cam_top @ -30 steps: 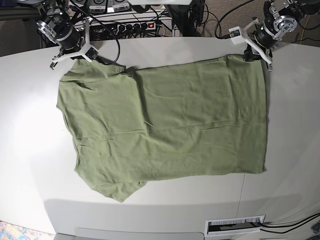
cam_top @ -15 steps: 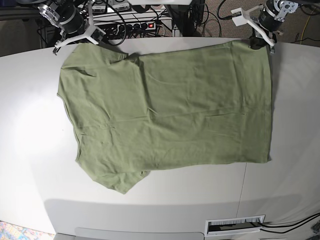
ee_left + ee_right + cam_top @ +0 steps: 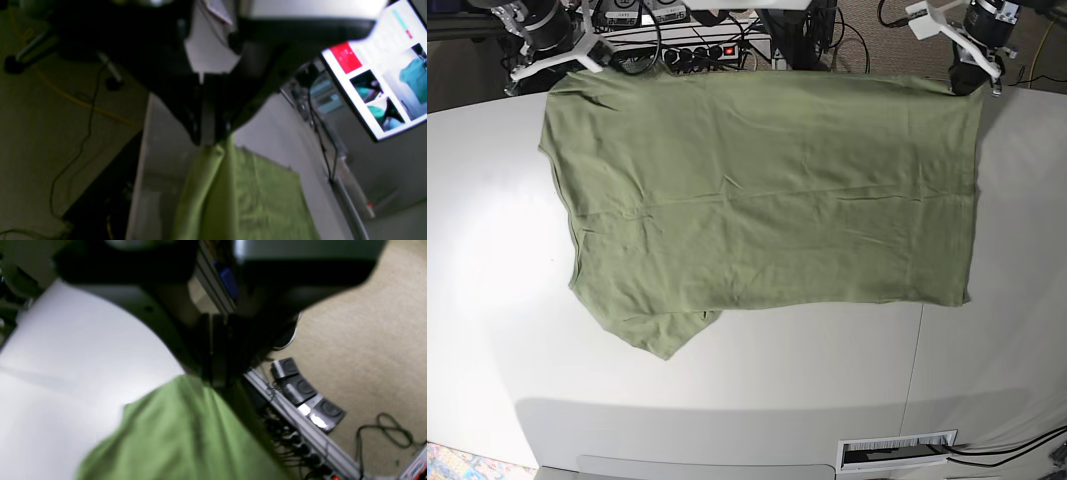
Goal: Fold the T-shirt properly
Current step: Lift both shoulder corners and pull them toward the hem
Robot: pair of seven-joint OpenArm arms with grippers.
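The olive-green T-shirt point(image 3: 767, 190) hangs spread wide over the white table point(image 3: 727, 390), lifted by its two far corners, its lower edge and a sleeve trailing on the table at front left. My left gripper point(image 3: 970, 80) at the base view's top right is shut on the shirt's far right corner; the left wrist view shows the cloth point(image 3: 233, 193) pinched between its closed fingers point(image 3: 195, 130). My right gripper point(image 3: 577, 66) at top left is shut on the far left corner; the right wrist view shows cloth point(image 3: 180, 433) hanging from the shut fingers point(image 3: 213, 373).
Power strips and cables point(image 3: 697, 50) lie behind the table's far edge, also in the right wrist view point(image 3: 300, 386). A monitor point(image 3: 380, 73) stands beside the table. A white vent plate point(image 3: 897, 450) sits at the front edge. Carpet floor point(image 3: 367, 323) lies beyond.
Both grippers have pulled the shirt's far corners up and farther toward the back edge. The shirt has stretched wider and flatter, and its near edge has slid backward across the table.
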